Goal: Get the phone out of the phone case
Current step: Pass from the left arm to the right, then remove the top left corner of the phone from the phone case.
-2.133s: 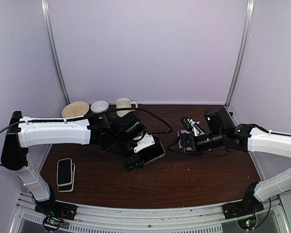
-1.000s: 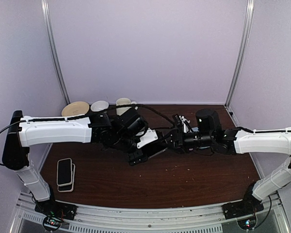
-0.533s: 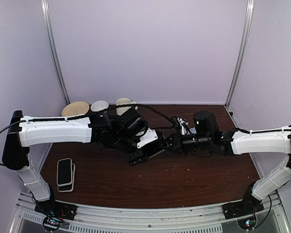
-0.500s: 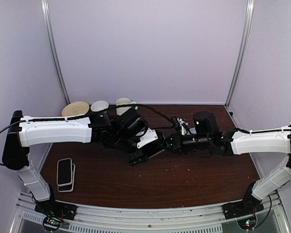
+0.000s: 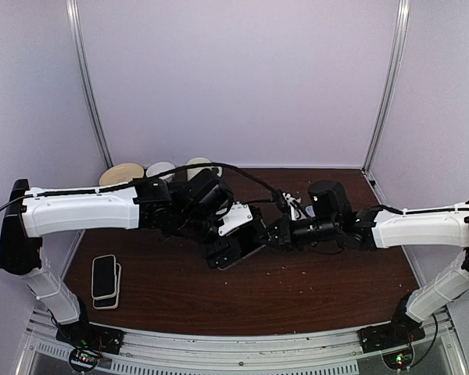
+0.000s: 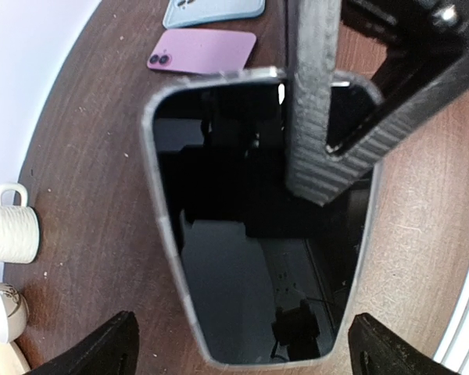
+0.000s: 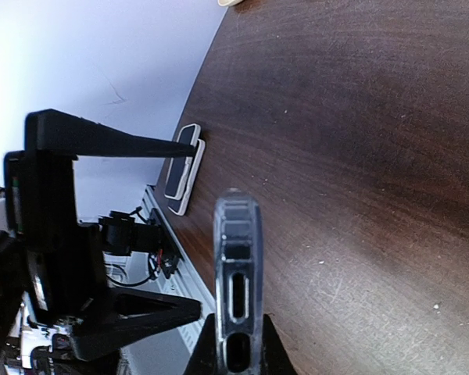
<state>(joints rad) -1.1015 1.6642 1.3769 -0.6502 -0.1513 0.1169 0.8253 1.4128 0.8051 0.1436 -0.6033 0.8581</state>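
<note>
Partly hidden in the top view, the phone case (image 6: 166,211) shows only as a pale sliver under the two wrists at frame centre, above the table (image 5: 313,293). Seen from the left wrist it fills the frame: a clear shell with the dark-screened phone (image 6: 242,258) seated inside it. The right gripper (image 7: 233,344) is clamped on the case's upper edge, with one finger (image 6: 309,117) lying across the glass and its partner hidden behind. The left gripper (image 6: 242,340) stands wide. Only its fingertips show, cut off at the bottom corners either side of the case, and whether they touch it cannot be judged. Behind the left arm a plate (image 5: 119,173) and bowl (image 5: 160,167) are partly covered, their contents out of sight.
</note>
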